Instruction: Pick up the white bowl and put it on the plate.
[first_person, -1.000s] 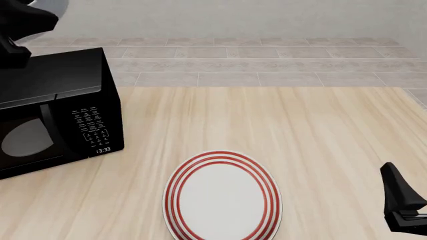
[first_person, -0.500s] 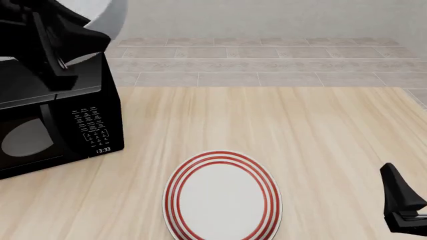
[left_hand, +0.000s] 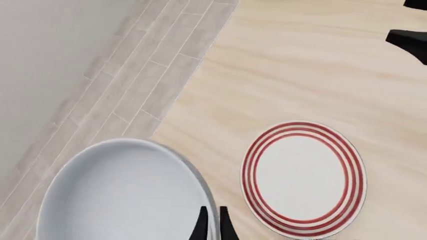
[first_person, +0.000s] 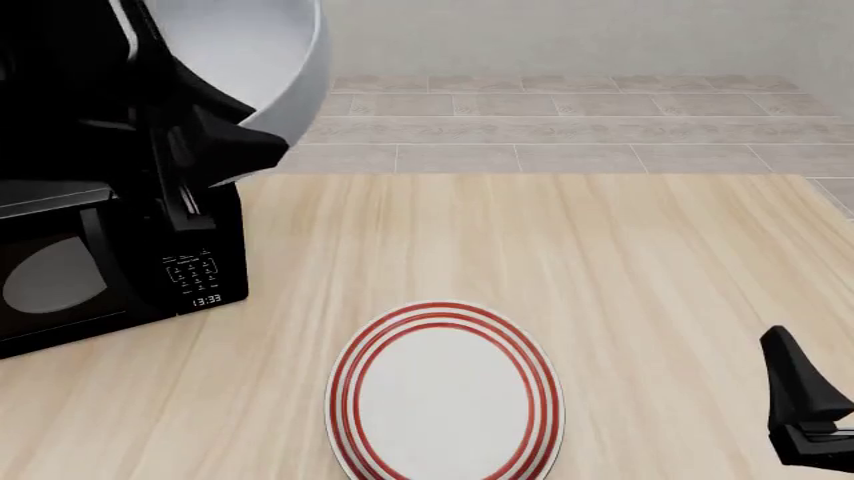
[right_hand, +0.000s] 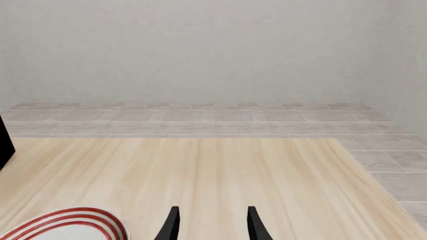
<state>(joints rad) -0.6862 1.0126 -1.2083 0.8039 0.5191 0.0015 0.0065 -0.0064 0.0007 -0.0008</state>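
We count one white bowl (first_person: 260, 60), pinched at its rim by the left tool (left_hand: 211, 226), aloft beside one microwave (first_person: 120, 250); one plate (first_person: 447, 392) on the surface (first_person: 641, 270); right tool (right_hand: 210, 225) parted, empty.

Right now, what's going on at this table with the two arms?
The left gripper is pinched on the rim of the white bowl and holds it in the air above the black microwave, at the table's left. The plate lies bare on the wooden table near the front edge, so the bowl is not on it yet. The right gripper is open and hangs at the right, holding nothing.
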